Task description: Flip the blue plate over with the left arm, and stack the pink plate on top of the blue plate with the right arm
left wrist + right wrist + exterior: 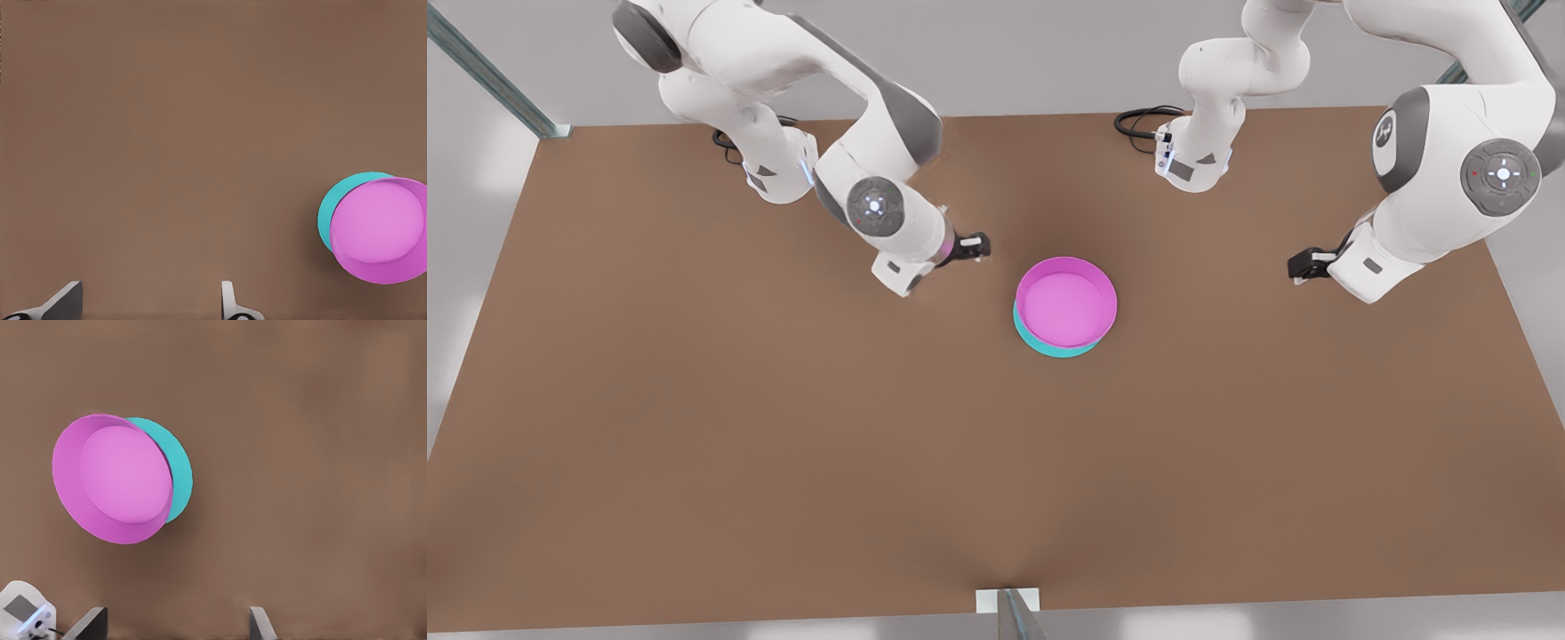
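Observation:
The pink plate (1065,300) rests rim-up on top of the blue plate (1049,346) at the table's middle, shifted slightly so a cyan crescent shows beneath it. My right gripper (971,246) hovers open just off the stack on the front view's left, holding nothing. My left gripper (1303,265) hangs open farther off on the front view's right, also holding nothing. The left wrist view has the pink plate (380,230) over the blue plate (332,208), beyond the open left gripper (148,303). The right wrist view has the pink plate (113,477), the blue plate (180,470) and the open right gripper (175,625).
The brown table (783,427) stretches wide around the stack. Both arm bases stand at the back edge, with a black cable loop (1138,120) by the one on the front view's right. Metal frame posts (489,76) stand at the corners and the near edge (1014,613).

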You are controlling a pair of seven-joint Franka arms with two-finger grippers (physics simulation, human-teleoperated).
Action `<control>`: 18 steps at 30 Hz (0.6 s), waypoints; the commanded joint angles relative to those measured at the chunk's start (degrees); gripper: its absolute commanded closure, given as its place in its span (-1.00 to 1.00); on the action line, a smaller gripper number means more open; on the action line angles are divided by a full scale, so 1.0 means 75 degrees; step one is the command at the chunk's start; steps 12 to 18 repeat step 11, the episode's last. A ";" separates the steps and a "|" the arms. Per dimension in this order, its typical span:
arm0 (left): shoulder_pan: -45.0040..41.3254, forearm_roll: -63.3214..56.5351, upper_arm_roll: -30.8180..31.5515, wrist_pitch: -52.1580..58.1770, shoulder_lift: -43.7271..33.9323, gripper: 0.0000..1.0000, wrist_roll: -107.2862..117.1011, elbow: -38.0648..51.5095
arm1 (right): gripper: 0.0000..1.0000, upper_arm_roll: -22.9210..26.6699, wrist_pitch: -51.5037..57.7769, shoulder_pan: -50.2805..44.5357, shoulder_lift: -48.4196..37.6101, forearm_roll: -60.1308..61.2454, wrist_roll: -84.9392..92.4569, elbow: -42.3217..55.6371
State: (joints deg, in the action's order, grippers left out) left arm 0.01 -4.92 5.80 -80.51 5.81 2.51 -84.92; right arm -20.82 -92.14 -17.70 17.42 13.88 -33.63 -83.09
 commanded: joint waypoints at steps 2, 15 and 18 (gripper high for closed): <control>-0.0001 0.0011 0.0000 0.0012 -0.0025 -1.00 -0.0007 0.0037 | -1.00 -0.0001 0.0613 0.1431 -0.0038 -0.0432 0.1458 0.0122; 0.0011 -0.0001 0.0000 0.0094 -0.0025 -1.00 -0.0007 0.0084 | -1.00 0.1991 0.0378 0.2687 -0.1163 -0.1828 0.4039 -0.0394; 0.0011 -0.0001 0.0000 0.0094 -0.0025 -1.00 -0.0007 0.0084 | -1.00 0.1991 0.0378 0.2687 -0.1163 -0.1828 0.4039 -0.0394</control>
